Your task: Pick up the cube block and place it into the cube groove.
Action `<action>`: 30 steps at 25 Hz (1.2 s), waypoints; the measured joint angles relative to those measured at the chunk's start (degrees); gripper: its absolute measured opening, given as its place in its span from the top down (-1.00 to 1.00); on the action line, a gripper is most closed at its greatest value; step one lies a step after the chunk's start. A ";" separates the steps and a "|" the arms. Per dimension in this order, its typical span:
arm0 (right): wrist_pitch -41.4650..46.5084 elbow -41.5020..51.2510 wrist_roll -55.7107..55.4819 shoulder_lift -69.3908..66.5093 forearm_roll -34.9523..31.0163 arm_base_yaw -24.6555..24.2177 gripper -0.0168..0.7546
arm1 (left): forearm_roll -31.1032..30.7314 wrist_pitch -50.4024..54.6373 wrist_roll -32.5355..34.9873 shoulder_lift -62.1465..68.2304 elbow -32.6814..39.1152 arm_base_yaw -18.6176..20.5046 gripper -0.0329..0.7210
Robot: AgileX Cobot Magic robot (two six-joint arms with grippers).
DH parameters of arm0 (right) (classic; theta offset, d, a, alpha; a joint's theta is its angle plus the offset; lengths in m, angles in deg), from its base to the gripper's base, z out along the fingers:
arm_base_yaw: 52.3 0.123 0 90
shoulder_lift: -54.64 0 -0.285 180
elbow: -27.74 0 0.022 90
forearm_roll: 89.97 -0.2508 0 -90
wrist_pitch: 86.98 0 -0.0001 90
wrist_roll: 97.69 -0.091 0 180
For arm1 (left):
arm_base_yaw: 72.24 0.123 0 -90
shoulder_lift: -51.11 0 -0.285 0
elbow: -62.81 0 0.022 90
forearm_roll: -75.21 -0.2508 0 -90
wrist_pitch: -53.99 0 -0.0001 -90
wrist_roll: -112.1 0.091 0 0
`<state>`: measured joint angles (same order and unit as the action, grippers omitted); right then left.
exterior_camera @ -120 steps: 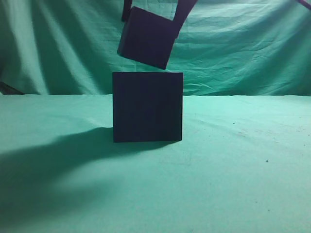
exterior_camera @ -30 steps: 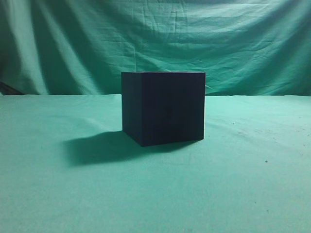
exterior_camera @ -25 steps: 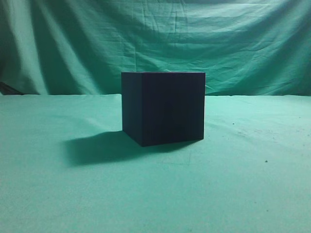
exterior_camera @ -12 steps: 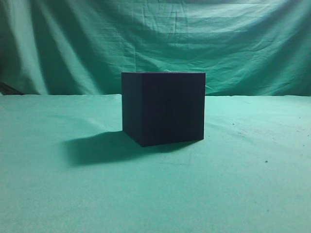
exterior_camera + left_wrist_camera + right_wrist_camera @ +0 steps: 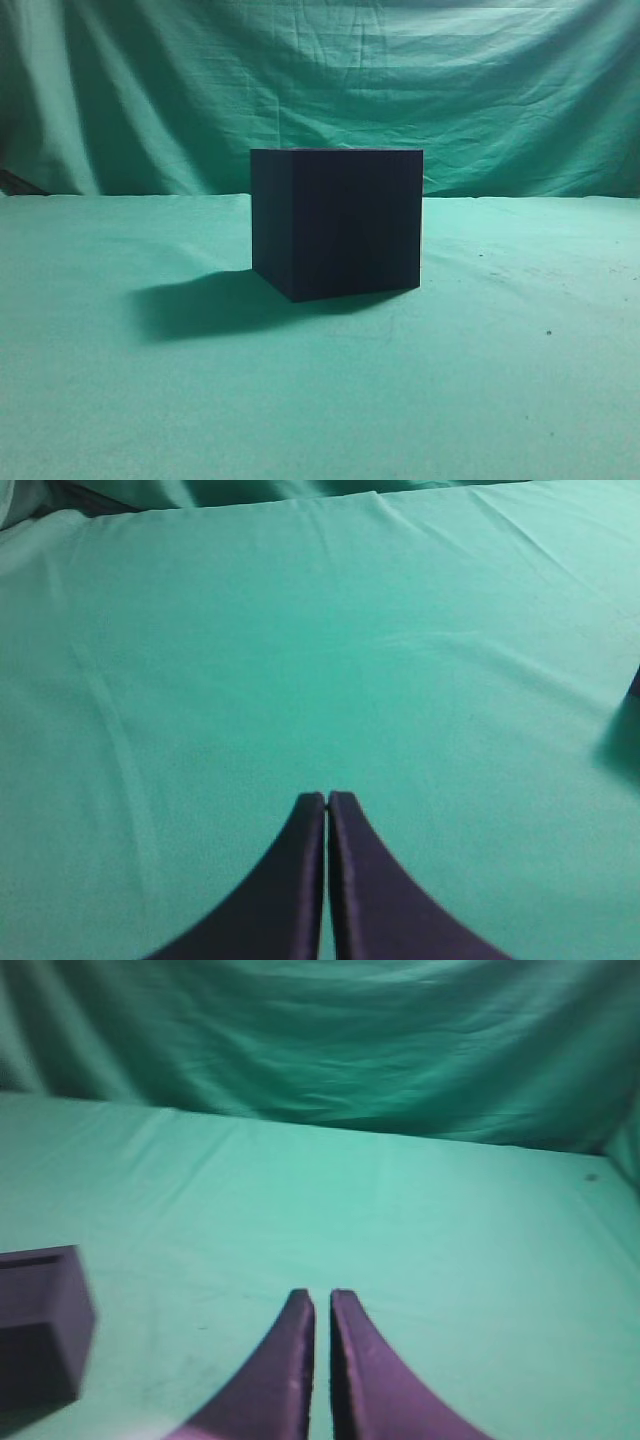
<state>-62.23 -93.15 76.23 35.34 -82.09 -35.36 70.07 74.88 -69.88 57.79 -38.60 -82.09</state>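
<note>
A green cloth (image 5: 480, 380) covers the table and hangs as a wrinkled backdrop (image 5: 480, 90) behind. The cube groove (image 5: 336, 222), a near-black box, stands alone at centre, turned a corner toward the near side, its shadow falling left. The cube block shows in no view. Left gripper (image 5: 327, 798) jaws are pressed together over bare cloth; right gripper (image 5: 321, 1298) jaws nearly touch, holding nothing, box at far left.

The cube groove (image 5: 337, 222) is plain near-black navy, matte. The tablecloth (image 5: 500, 380) and draped backdrop (image 5: 480, 90) are green. Both grippers' fingers (image 5: 300, 880) look dark purple.
</note>
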 joint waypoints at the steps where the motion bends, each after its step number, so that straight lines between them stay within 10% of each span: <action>1: -1.48 3.07 0.00 2.57 0.00 -2.18 0.96 | 0.00 0.00 0.00 0.00 0.00 0.00 0.91; 9: -4.68 17.51 -0.44 12.01 -1.16 -11.38 0.83 | 0.00 0.00 0.00 0.00 0.00 0.00 0.91; 30: -2.59 19.66 -0.55 12.10 -4.04 -11.73 0.83 | 0.00 0.00 0.00 0.00 0.00 0.00 0.91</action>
<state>-64.82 -73.49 75.68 47.44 -86.13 -47.09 70.07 74.88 -69.88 57.79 -38.60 -82.09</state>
